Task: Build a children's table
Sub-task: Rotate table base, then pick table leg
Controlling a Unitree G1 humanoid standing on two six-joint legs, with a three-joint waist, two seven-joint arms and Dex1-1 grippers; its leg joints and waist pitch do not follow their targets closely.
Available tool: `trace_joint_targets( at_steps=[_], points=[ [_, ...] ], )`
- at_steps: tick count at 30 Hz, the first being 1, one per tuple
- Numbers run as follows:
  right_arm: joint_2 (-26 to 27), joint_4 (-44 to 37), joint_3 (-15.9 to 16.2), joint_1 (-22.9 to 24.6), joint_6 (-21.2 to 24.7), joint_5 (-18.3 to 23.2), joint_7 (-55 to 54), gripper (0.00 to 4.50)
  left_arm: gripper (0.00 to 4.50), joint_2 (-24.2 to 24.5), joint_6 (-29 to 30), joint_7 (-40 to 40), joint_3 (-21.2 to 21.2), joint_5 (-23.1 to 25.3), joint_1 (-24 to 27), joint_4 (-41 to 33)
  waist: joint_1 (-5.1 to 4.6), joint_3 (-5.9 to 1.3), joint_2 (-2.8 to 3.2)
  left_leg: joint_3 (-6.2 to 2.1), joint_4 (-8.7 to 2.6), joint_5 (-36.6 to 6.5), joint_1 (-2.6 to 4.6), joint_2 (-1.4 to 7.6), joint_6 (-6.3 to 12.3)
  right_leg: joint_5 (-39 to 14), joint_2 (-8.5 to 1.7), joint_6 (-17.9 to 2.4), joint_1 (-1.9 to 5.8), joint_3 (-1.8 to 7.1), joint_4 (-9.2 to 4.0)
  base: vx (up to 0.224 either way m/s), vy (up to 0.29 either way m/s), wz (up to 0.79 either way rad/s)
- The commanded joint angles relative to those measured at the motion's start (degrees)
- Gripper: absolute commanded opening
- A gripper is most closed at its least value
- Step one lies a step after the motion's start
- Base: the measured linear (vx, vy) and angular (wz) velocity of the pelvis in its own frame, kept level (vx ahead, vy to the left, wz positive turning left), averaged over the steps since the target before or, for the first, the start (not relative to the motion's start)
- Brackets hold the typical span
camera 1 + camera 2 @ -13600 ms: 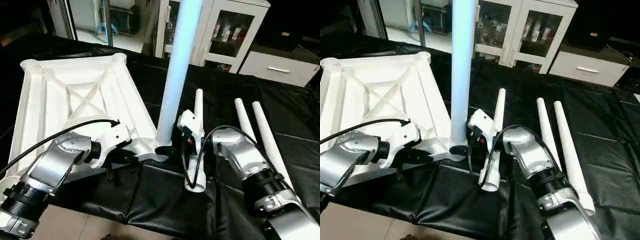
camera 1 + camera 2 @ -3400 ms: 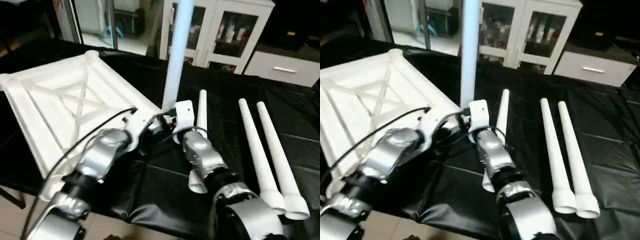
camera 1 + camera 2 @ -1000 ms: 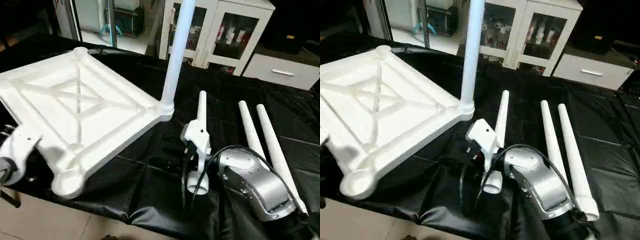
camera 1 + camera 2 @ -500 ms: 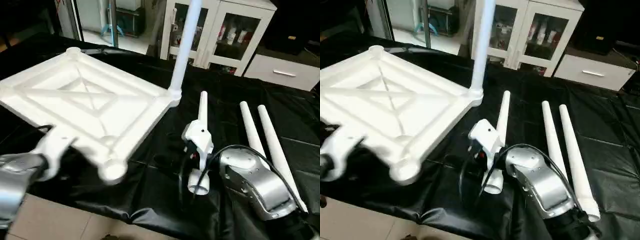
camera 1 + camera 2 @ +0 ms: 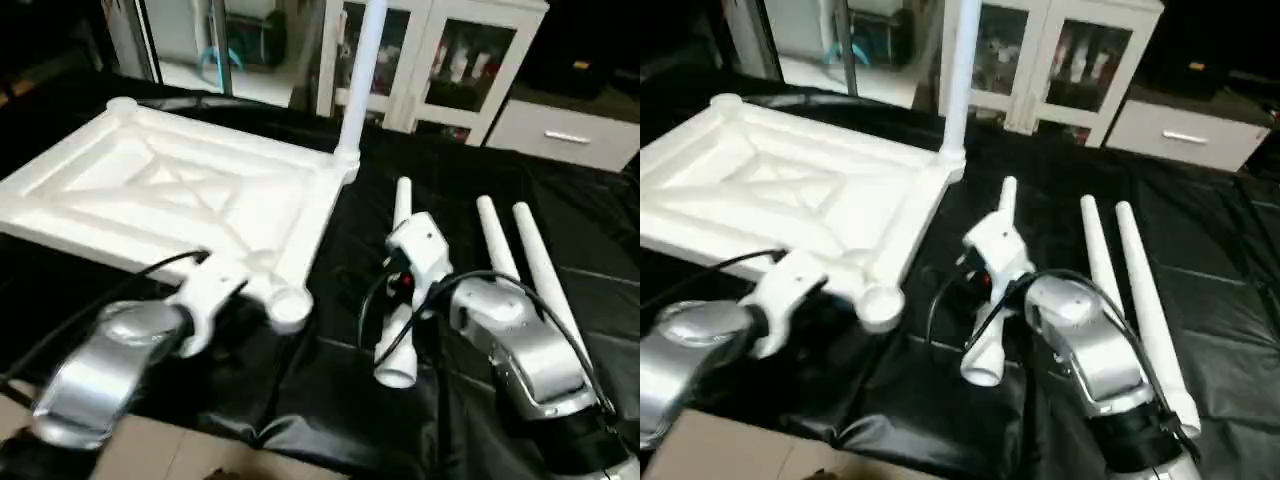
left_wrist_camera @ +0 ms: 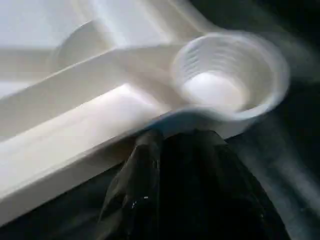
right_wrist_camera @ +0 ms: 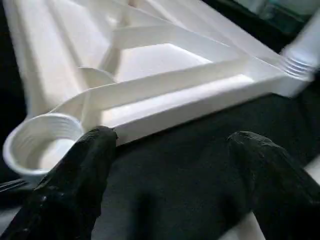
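White plastic ribbed tabletop lies underside-up. Our left gripper pinches its near corner socket; our right gripper gapes empty.

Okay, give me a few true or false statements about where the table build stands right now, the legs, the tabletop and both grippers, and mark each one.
1. One leg stands upright in a corner socket of the tabletop. True.
2. All four legs are fitted. False: three loose legs lie on the black cover, one near the right gripper and two side by side farther right.
3. The right gripper's fingers stand wide apart and hold nothing. True.
4. The left gripper grips a loose leg. False: its fingers are at the tabletop's edge beside an empty corner socket.
5. The tabletop lies with its ribbed underside up. True.
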Motion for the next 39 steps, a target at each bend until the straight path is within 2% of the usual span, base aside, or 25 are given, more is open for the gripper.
trace_joint_targets(
  at_steps=[1, 2, 3, 4, 5, 7, 8, 9, 12, 13, 15, 17, 19, 20, 22, 23, 24, 29, 31, 34, 37, 39],
  points=[
    [0.6, -2.4, -3.8, 0.0, 5.7, -1.4, -4.9, 3.89, 1.23, -0.3, 0.5, 0.6, -0.6, -0.2, -0.9, -2.8, -0.17, -3.44, 1.1, 0.41, -4.16, -10.4, -0.05, -0.44, -1.91, -10.0, -1.87, -8.0, 2.96, 1.97, -3.52, 0.0, 0.0, 0.0],
    [1.5, -4.3, -5.7, 0.3, 9.6, -0.7, -6.8, 4.17, 1.35, -0.2, 1.1, 0.5, -0.2, -0.7, -0.6, -4.4, -0.18, -3.46, 0.68, 0.45, -4.07, -10.1, 0.07, -0.48, -1.91, -10.1, -1.8, -7.5, 3.03, 1.99, -3.43, 0.0, 0.0, 0.0],
    [2.6, -7.9, -8.0, 1.0, 15.8, 0.1, -8.7, 4.24, 1.35, 0.1, 1.3, 0.0, 1.5, -2.0, 0.3, -7.3, -0.2, -3.34, 0.77, 0.46, -4.1, -9.7, 0.04, -0.5, -1.94, -10.0, -1.74, -7.2, 2.95, 2.02, -3.41, 0.0, 0.0, 0.0],
    [3.0, -9.5, -8.8, 1.4, 18.2, 0.5, -9.3, 4.24, 1.35, 0.2, 1.4, -0.2, 2.3, -2.6, 0.7, -8.5, -0.14, -3.38, 0.8, 0.4, -4.14, -9.2, 0.04, -0.46, -2.05, -9.5, -1.79, -7.1, 3.13, 2.02, -3.34, 0.0, 0.0, 0.0],
    [3.3, -12.5, -9.3, 2.2, 21.5, 0.4, -9.8, 4.24, 1.35, 0.3, 0.8, -0.6, 3.9, -3.7, 1.9, -10.6, -0.13, -3.45, 0.48, 0.42, -4.13, -8.9, -0.05, -0.38, -2.08, -9.5, -1.84, -7.0, 3.13, 1.97, -3.37, 0.0, 0.0, 0.0],
    [3.6, -16.2, -9.5, 3.4, 25.4, -0.6, -10.9, 4.37, 1.35, 0.1, -0.1, -0.7, 6.3, -5.3, 3.7, -13.2, -0.1, -3.19, 0.71, 0.47, -4.19, -9.3, 0.01, -0.32, -2.51, -10.1, -1.76, -6.5, 2.91, 1.97, -3.47, 0.0, 0.0, 0.0],
    [4.0, -17.9, -9.6, 3.8, 27.4, -1.6, -11.8, 4.37, 1.35, -0.5, -1.1, -0.7, 8.0, -6.3, 4.9, -14.4, -0.33, -3.01, 0.57, 0.5, -4.26, -11.6, 0.05, -0.48, -2.65, -15.0, -1.71, -5.2, 2.65, 1.92, -3.95, 0.0, 0.0, 0.0],
    [4.0, -17.9, -9.6, 3.8, 27.4, -1.6, -11.8, 4.37, 1.35, -0.5, -1.1, -0.7, 8.0, -6.3, 4.9, -14.4, -0.4, -2.9, 0.62, 0.42, -4.29, -12.1, -0.06, -0.51, -2.84, -16.1, -1.71, -4.8, 2.61, 1.97, -4.01, 0.0, 0.0, 0.0],
    [5.8, -20.5, -10.6, 3.3, 34.8, -4.6, -15.4, 4.37, 1.35, -3.6, -3.8, -0.5, 11.3, -8.9, 7.0, -17.0, -0.69, -2.82, 0.64, 0.33, -4.31, -14.6, 0.18, -0.54, -3.36, -21.3, -1.71, -2.9, 2.12, 2.09, -4.74, 0.0, 0.0, 0.0],
    [5.8, -20.5, -10.6, 3.3, 34.8, -4.6, -15.4, 4.37, 1.35, -3.6, -3.8, -0.5, 11.3, -8.9, 7.0, -17.0, -0.8, -2.82, 0.7, 0.32, -4.27, -14.8, 0.25, -0.58, -3.47, -21.2, -1.6, -2.8, 2.03, 2.15, -4.67, 0.0, 0.0, 0.0],
    [6.2, -19.5, -10.5, 0.8, 41.3, -5.8, -17.6, 4.37, 1.35, -3.8, -4.8, -1.9, 10.8, -10.7, 7.2, -18.4, -1.03, -2.72, 0.6, 0.18, -4.36, -15.5, 0.29, -0.75, -3.63, -22.0, -1.35, -2.1, 1.9, 2.11, -4.69, 0.0, 0.0, 0.0],
    [7.3, -17.9, -11.5, -1.4, 45.2, -4.5, -18.6, 4.37, 1.35, -2.5, -5.1, -2.9, 9.2, -11.0, 6.7, -18.7, -1.17, -2.76, 0.6, 0.11, -4.3, -15.7, 0.26, -0.84, -3.74, -22.4, -1.38, -1.6, 1.72, 2.13, -4.65, 0.0, 0.0, 0.0],
    [8.4, -17.1, -12.7, -2.2, 45.9, -3.5, -18.8, 4.37, 1.35, -2.1, -4.8, -3.2, 8.7, -11.3, 6.5, -18.7, -1.22, -2.76, 0.49, 0.14, -4.23, -15.7, 0.22, -0.83, -3.78, -23.1, -1.48, -1.0, 1.7, 2.15, -4.74, 0.0, 0.0, 0.0],
    [10.9, -14.1, -15.3, -4.4, 46.5, -2.5, -18.8, 4.37, 1.35, 0.4, -4.8, -4.7, 7.5, -11.2, 6.1, -19.0, -1.16, -2.91, 0.18, 0.19, -4.1, -15.1, 0.29, -0.86, -3.75, -23.0, -1.58, -0.9, 1.53, 2.19, -4.63, 0.0, 0.0, 0.0],
    [12.5, -12.2, -16.7, -5.8, 46.7, -2.0, -18.4, 4.37, 1.35, 1.8, -5.1, -5.6, 7.1, -11.0, 6.2, -19.2, -1.26, -3.02, 0.47, 0.03, -4.27, -13.3, 0.02, -0.75, -4.19, -20.3, -1.57, -1.4, 1.87, 2.16, -4.25, 0.0, 0.0, 0.0],
    [12.7, -11.5, -16.8, -6.1, 46.8, -2.1, -18.5, 4.37, 1.35, 2.1, -5.1, -5.9, 7.0, -11.1, 6.3, -19.2, -1.21, -3.06, 0.6, 0.12, -4.2, -12.8, 0.21, -0.7, -4.39, -18.8, -1.52, -1.8, 1.72, 2.18, -4.12, 0.0, 0.0, 0.0],
    [13.2, -9.8, -16.8, -7.1, 47.1, -2.8, -18.7, 4.37, 1.35, 3.1, -5.2, -6.6, 6.5, -11.2, 6.6, -19.5, -1.17, -3.15, 0.36, 0.16, -4.23, -11.1, 0.1, -0.68, -4.74, -15.3, -1.5, -2.8, 2.09, 2.18, -3.63, 0.0, 0.0, 0.0],
    [14.8, -4.6, -16.6, -8.9, 48.0, -2.6, -19.4, 4.37, 1.35, 5.2, -5.4, -7.7, 5.6, -11.8, 6.6, -19.8, -1.05, -3.27, 0.43, 0.43, -4.14, -8.4, 0.28, -0.7, -5.04, -10.8, -1.51, -4.3, 2.26, 2.24, -3.1, 0.0, 0.0, 0.0],
    [14.9, -1.9, -15.7, -9.0, 48.8, -2.6, -19.8, 4.37, 1.35, 5.7, -5.5, -7.7, 5.4, -12.3, 6.3, -19.8, -1.03, -3.12, -0.01, 0.5, -4.23, -9.2, 0.25, -0.73, -5.22, -12.0, -1.54, -4.4, 2.33, 2.21, -3.29, 0.0, 0.0, 0.0],
    [15.3, 0.0, -15.3, -8.6, 50.0, -2.4, -19.7, 4.37, 1.35, 5.9, -5.3, -7.7, 5.5, -12.7, 6.2, -20.3, -0.87, -3.1, 0.15, 0.41, -4.26, -10.4, 0.28, -0.69, -5.47, -14.3, -1.73, -3.8, 2.36, 2.26, -3.43, 0.0, 0.0, 0.0],
    [16.4, 1.6, -16.3, -8.1, 51.5, -2.6, -20.3, 4.37, 1.35, 6.0, -4.4, -7.9, 6.2, -14.0, 5.9, -21.4, -0.89, -2.95, -0.38, 0.37, -4.31, -11.6, 0.22, -0.69, -5.46, -17.1, -1.78, -3.1, 2.26, 2.23, -3.64, 0.0, 0.0, 0.0],
    [16.8, 2.2, -16.9, -7.8, 51.9, -2.5, -20.3, 4.21, 1.35, 6.0, -4.0, -7.9, 6.5, -14.7, 5.6, -21.9, -0.83, -2.94, -0.14, 0.34, -4.26, -12.1, 0.28, -0.73, -5.66, -18.3, -1.79, -2.7, 2.08, 2.26, -3.73, 0.0, 0.0, 0.0]
  ],
)
